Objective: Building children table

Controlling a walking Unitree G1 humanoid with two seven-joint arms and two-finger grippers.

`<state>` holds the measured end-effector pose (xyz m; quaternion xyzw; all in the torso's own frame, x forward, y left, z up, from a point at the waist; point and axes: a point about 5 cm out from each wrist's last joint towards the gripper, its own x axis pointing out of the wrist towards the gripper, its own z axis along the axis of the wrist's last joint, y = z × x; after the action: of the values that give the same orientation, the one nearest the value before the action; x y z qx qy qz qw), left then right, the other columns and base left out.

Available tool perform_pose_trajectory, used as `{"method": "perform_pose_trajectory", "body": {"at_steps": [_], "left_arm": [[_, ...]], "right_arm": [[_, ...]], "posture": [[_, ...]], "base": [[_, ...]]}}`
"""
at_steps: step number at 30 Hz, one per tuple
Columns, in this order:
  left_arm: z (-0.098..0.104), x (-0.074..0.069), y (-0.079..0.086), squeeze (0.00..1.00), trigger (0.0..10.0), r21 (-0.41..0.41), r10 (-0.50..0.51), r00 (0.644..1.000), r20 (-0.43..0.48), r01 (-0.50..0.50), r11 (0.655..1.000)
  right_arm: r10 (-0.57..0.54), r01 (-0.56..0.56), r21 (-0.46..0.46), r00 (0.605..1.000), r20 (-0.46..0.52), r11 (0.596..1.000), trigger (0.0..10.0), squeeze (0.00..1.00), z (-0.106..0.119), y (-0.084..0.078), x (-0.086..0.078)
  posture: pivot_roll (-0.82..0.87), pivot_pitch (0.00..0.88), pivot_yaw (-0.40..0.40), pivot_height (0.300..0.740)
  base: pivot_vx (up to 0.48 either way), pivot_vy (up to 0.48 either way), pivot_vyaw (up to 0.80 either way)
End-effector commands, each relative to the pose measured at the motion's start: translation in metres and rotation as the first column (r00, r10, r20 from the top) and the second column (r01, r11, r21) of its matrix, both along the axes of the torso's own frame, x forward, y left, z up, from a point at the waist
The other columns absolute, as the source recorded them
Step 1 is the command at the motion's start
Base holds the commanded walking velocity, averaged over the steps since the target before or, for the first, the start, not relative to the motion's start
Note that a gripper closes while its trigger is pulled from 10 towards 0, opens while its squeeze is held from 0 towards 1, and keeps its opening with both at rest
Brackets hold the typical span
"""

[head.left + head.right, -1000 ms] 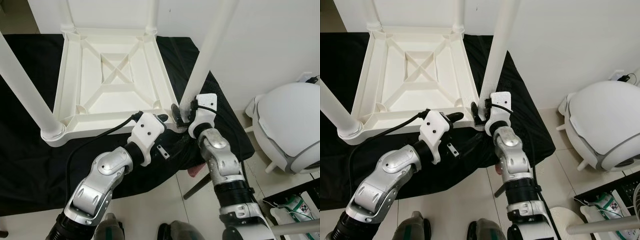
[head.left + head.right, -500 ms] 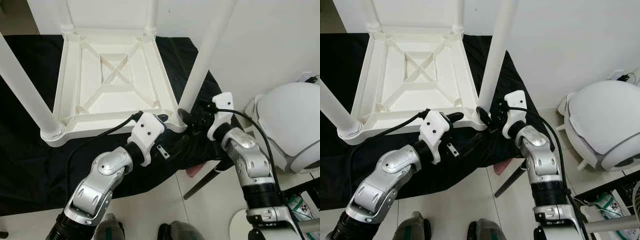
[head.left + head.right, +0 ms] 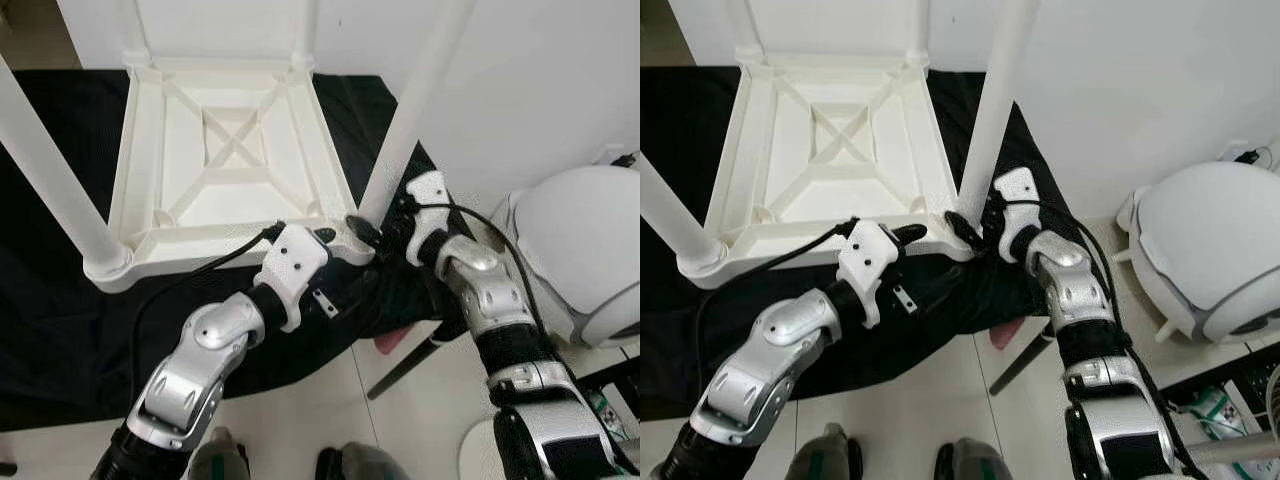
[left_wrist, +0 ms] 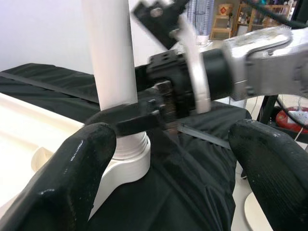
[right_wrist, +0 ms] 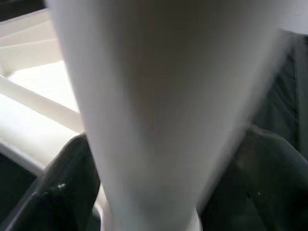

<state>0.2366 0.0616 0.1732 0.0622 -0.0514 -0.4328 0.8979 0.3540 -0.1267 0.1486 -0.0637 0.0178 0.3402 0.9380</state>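
Legs, four of them, stand up from one upturned white children's table point(image 3: 235, 150) lying on a black cloth point(image 3: 40, 330). Left pincer point(image 3: 325, 236), released with fingers spread, hovers by the table's near edge. Right pincer point(image 3: 970, 228) grasps the near-right leg point(image 3: 995, 110) at its socket; half a second ago its wrist sat further right of that leg

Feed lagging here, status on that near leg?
Right claw around near-right table leg at its base. Left claw open beside socket. Upturned tabletop on black cloth.
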Motion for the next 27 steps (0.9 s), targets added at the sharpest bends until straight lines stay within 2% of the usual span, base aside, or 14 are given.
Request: {"method": "perform_pose_trajectory", "body": {"at_steps": [1, 8, 9, 10, 11, 20, 22, 24, 26, 27], "left_arm": [[0.000, 0.000, -0.002, 0.00, 10.0, 0.005, -0.010, 1.000, 0.000, 0.010, 1.000], [0.001, 0.001, -0.002, 0.00, 10.0, 0.002, -0.002, 1.000, 0.004, 0.002, 1.000], [0.001, 0.001, -0.002, 0.00, 10.0, 0.001, 0.000, 1.000, 0.004, 0.000, 1.000], [0.001, 0.001, -0.002, 0.00, 10.0, 0.001, 0.000, 1.000, 0.004, 0.000, 1.000], [0.001, 0.000, -0.002, 0.00, 10.0, 0.000, 0.003, 1.000, 0.004, -0.003, 1.000], [-0.001, -0.001, -0.002, 0.00, 10.0, -0.001, 0.008, 1.000, 0.001, -0.008, 1.000], [-0.001, -0.001, -0.002, 0.00, 10.0, -0.001, 0.007, 1.000, 0.001, -0.007, 1.000], [-0.001, 0.000, -0.002, 0.00, 10.0, 0.002, 0.001, 1.000, 0.002, -0.001, 1.000], [-0.001, 0.000, -0.002, 0.00, 10.0, 0.003, 0.000, 1.000, 0.002, 0.000, 1.000], [-0.001, 0.000, -0.003, 0.00, 10.0, 0.003, -0.003, 1.000, 0.002, 0.003, 1.000]], "right_arm": [[0.023, -0.024, -0.032, 1.000, -0.019, 0.999, 10.0, 0.00, -0.007, 0.003, 0.001], [0.066, -0.068, -0.069, 0.997, -0.031, 0.995, 10.0, 0.00, -0.011, 0.009, 0.009], [0.074, -0.077, -0.067, 0.997, -0.038, 0.995, 4.6, 0.00, -0.012, 0.009, 0.009], [0.074, -0.077, -0.067, 0.997, -0.038, 0.995, 4.6, 0.00, -0.012, 0.009, 0.009], [0.089, -0.092, -0.070, 0.995, -0.046, 0.993, 0.0, 0.00, -0.015, 0.008, 0.008], [0.116, -0.120, -0.079, 0.992, -0.050, 0.990, 0.0, 0.00, -0.021, 0.000, 0.004], [0.124, -0.127, -0.081, 0.991, -0.046, 0.989, 0.0, 0.00, -0.022, -0.003, 0.002], [0.128, -0.130, -0.092, 0.991, -0.027, 0.987, 0.0, 0.00, -0.022, -0.014, 0.000], [0.126, -0.127, -0.095, 0.992, -0.024, 0.987, 0.0, 0.00, -0.022, -0.015, 0.000], [0.100, -0.102, -0.096, 0.995, -0.031, 0.990, 10.0, 0.00, -0.021, -0.015, 0.000]], "posture": [[0.03, 0.013, -0.079, 0.740], [0.04, 0.013, -0.086, 0.740], [0.04, 0.013, -0.089, 0.740], [0.04, 0.013, -0.089, 0.740], [0.04, 0.016, -0.092, 0.740], [0.04, 0.015, -0.095, 0.740], [0.04, 0.013, -0.094, 0.740], [0.03, 0.006, -0.093, 0.740], [0.03, 0.006, -0.093, 0.740], [0.03, 0.003, -0.093, 0.740]], "base": [[0.000, 0.000, 0.00], [0.000, 0.000, 0.00], [0.000, 0.000, 0.00], [0.000, 0.000, 0.00], [0.000, 0.000, 0.00], [0.000, 0.000, 0.00], [0.000, 0.000, 0.00], [0.000, 0.000, 0.00], [0.000, 0.000, 0.00], [0.000, 0.000, 0.00]]}}
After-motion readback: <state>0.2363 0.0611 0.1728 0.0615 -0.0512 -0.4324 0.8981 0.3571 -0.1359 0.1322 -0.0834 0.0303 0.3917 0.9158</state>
